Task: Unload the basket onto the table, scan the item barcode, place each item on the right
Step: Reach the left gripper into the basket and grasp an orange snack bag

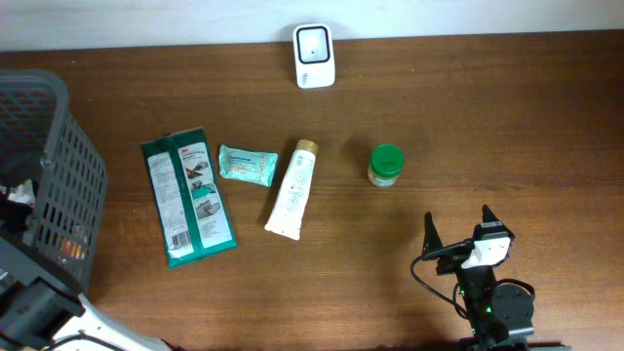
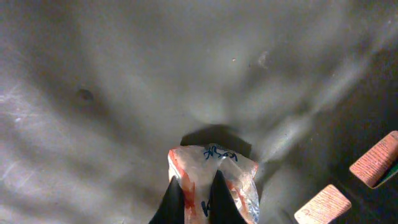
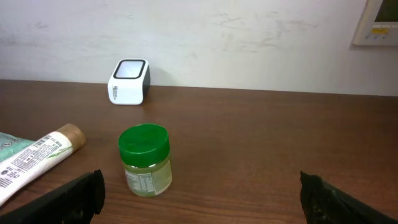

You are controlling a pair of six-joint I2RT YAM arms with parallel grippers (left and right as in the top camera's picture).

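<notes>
Hanging low inside the grey basket (image 1: 60, 166) at the left end of the desk (image 1: 507, 117), the left end effector (image 2: 196, 186) is clenched on a crinkled clear packet (image 2: 233, 171) with red and blue print, which lies on the basket's grey floor. The right end effector (image 1: 458, 229) is released, its jaws wide apart, near the desk's front edge and facing a green-lidded jar (image 1: 386, 164); to the jar's left lie a cream tube (image 1: 292, 190), a small teal pack (image 1: 247, 164) and a dark green pouch (image 1: 187, 198). The white scanner (image 1: 314, 56) stands at the desk's far edge, well apart from the basket.
</notes>
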